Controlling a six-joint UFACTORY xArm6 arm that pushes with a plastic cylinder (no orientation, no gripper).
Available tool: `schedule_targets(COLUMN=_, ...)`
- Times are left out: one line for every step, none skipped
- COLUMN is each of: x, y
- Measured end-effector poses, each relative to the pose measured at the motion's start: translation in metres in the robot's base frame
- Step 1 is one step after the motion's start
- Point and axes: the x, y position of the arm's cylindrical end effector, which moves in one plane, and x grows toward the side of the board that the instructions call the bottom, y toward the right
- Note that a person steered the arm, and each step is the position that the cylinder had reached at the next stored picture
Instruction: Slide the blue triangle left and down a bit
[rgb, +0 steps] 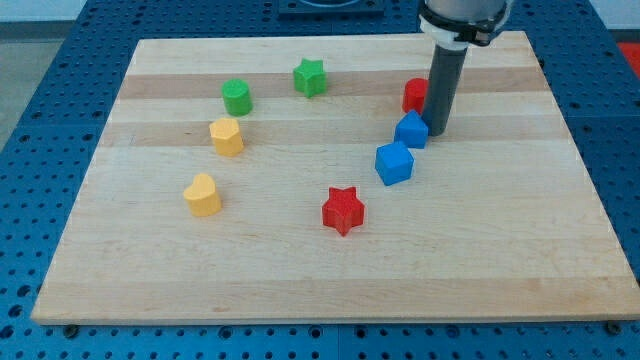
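Observation:
The blue triangle (411, 130) lies right of the board's middle, toward the view's top right. My tip (438, 131) stands just at its right side, touching or nearly touching it. A blue cube (394, 163) sits just below and left of the triangle, very close to it. A red block (414, 95) lies just above the triangle, partly hidden behind my rod.
A red star (343, 210) lies below the blue cube. A green star (310, 77) and a green cylinder (237, 97) sit near the top. Two yellow blocks (227, 137) (202, 195) lie at the left. The wooden board (330, 290) ends near the blue pegboard.

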Motion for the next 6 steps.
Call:
schedule_targets(x=0.001, y=-0.006)
schedule_targets(x=0.001, y=-0.029)
schedule_targets(x=-0.001, y=-0.051)
schedule_targets(x=-0.006, y=-0.069)
schedule_targets(x=-0.008, y=-0.09)
schedule_targets(x=-0.007, y=-0.106)
